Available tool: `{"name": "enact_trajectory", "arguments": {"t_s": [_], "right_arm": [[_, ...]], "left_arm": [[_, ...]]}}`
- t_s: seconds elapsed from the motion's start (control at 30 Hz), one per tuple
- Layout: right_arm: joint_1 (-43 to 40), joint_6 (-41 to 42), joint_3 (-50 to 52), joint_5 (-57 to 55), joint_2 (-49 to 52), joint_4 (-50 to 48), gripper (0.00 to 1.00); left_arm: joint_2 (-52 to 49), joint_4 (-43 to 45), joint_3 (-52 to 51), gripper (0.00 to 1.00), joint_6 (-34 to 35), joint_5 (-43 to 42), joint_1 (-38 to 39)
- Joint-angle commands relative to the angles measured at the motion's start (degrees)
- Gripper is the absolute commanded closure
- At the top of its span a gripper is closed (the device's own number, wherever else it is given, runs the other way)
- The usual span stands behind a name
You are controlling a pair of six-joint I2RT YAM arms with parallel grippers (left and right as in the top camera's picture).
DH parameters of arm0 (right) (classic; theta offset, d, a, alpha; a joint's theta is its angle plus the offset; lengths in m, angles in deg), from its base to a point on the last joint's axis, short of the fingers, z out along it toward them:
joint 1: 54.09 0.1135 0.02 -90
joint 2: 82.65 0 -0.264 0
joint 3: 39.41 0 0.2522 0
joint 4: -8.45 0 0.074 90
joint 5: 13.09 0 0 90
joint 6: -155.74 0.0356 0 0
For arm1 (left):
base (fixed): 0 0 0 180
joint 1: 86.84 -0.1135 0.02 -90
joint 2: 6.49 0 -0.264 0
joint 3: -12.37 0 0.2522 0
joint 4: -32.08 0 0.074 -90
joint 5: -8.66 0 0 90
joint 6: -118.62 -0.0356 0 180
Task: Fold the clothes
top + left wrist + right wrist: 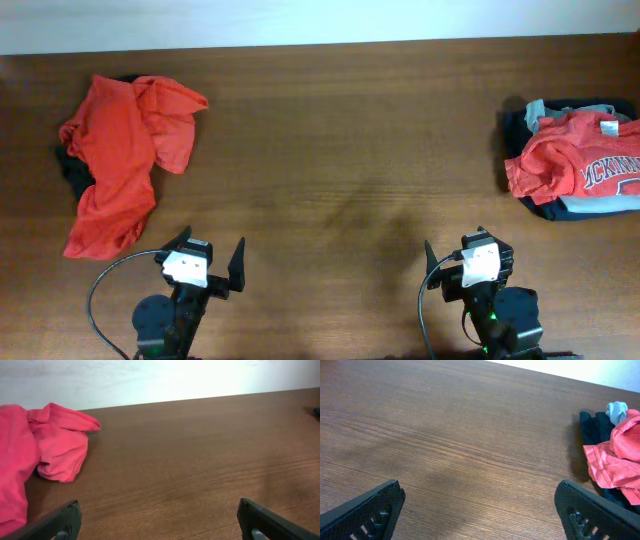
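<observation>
Both hands parked wide and holding nothing; clothes lie at the desk's two ends.
The desk shows open wood mid-span, which I judge is kept as folding room. A crumpled red shirt lies at 10 o'clock. A stack, lettered red top over dark cloth, sits at 3 o'clock. My left hand at 7 and my right hand at 5 gape wide, likely ready to reach.

Overhead camera looks straight down on the whole table; both wrist cameras sit low, looking across it.
</observation>
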Motion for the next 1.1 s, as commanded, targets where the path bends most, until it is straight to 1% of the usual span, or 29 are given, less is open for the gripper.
{"name": "enact_trajectory", "arguments": {"t_s": [0.0, 0.87, 0.93, 1.07], "right_arm": [[0.26, 0.44, 0.44, -0.85, -0.61, 0.00, 0.02], [0.26, 0.48, 0.44, -0.42, -0.61, -0.11, 0.01], [0.26, 0.50, 0.44, 1.75, -0.61, -0.26, 0.02], [0.26, 0.48, 0.44, 8.94, -0.61, -0.22, 0.02]], "left_arm": [[0.57, -0.07, -0.37, 0.01, 0.52, 0.55, 0.13], [0.57, 0.00, -0.37, 0.01, 0.52, 0.70, 0.13], [0.57, 0.04, -0.37, 0.01, 0.55, -0.31, 0.13], [0.57, 0.24, -0.33, 0.01, 0.61, -6.64, 0.13]]}}
